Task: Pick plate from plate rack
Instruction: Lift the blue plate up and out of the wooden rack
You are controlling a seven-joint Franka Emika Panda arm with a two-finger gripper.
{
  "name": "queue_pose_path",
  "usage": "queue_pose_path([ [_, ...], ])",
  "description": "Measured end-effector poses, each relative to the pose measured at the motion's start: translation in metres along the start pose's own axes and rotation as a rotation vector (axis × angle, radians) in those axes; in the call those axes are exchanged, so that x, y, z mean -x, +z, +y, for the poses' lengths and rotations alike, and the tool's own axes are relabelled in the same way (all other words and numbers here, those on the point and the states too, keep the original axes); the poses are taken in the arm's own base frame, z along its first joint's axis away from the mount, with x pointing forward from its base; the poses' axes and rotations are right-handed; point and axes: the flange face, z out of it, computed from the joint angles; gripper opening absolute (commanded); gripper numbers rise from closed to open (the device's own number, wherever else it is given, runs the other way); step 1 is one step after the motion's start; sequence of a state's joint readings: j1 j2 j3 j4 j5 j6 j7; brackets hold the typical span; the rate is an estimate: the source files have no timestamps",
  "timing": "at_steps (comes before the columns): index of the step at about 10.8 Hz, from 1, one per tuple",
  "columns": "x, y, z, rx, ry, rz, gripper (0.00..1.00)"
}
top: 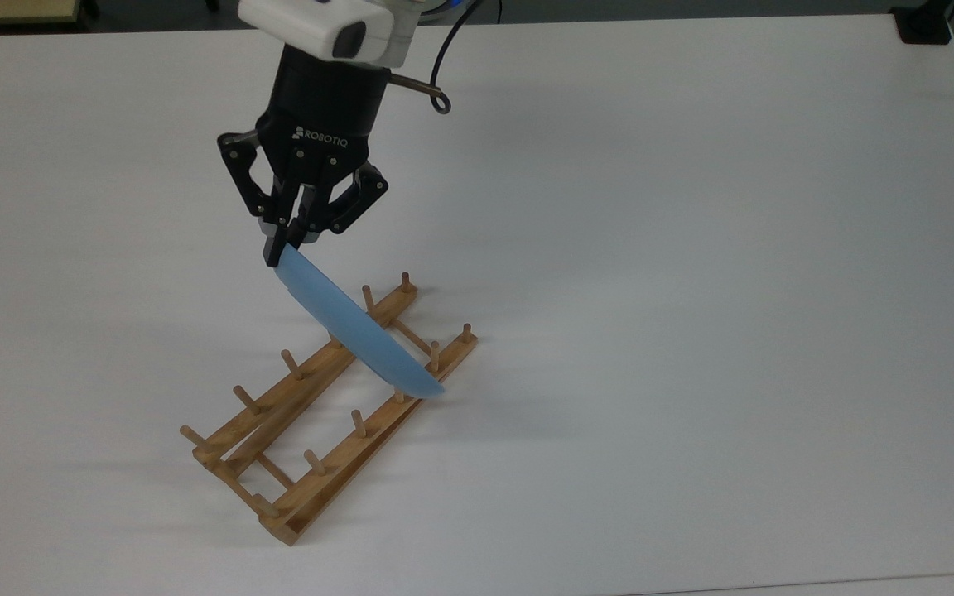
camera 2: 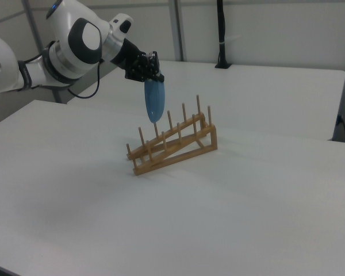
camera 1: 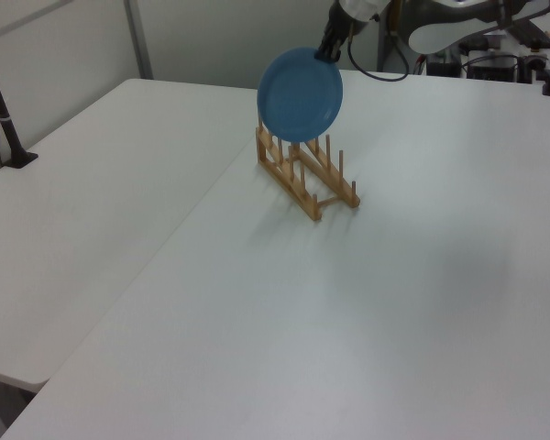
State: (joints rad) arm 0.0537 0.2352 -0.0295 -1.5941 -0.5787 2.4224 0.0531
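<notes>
One arm [camera 2: 75, 46] angled down, fingers [top: 278, 247] pinching plate [camera 1: 300, 94] above plate rack [camera 2: 172, 144]

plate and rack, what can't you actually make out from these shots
- Plate underside clearance: in the top view it overlaps the plate rack, so any gap is hidden.
- Rack's far pegs: in the left view the plate covers them.
- Plate face: edge-on in the right view.
- Arm above the tool: cut off by the top view's upper edge.
</notes>
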Motion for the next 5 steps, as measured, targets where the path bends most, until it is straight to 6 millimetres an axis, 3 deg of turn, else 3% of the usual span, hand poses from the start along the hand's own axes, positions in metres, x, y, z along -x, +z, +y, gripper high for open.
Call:
queue_pose_path([
  [3, -0.009, -0.012, 0.006, -0.169, 0.304, 0.012, 0.0],
  [5, -0.003, -0.011, -0.005, -0.349, 0.461, -0.108, 0.0],
])
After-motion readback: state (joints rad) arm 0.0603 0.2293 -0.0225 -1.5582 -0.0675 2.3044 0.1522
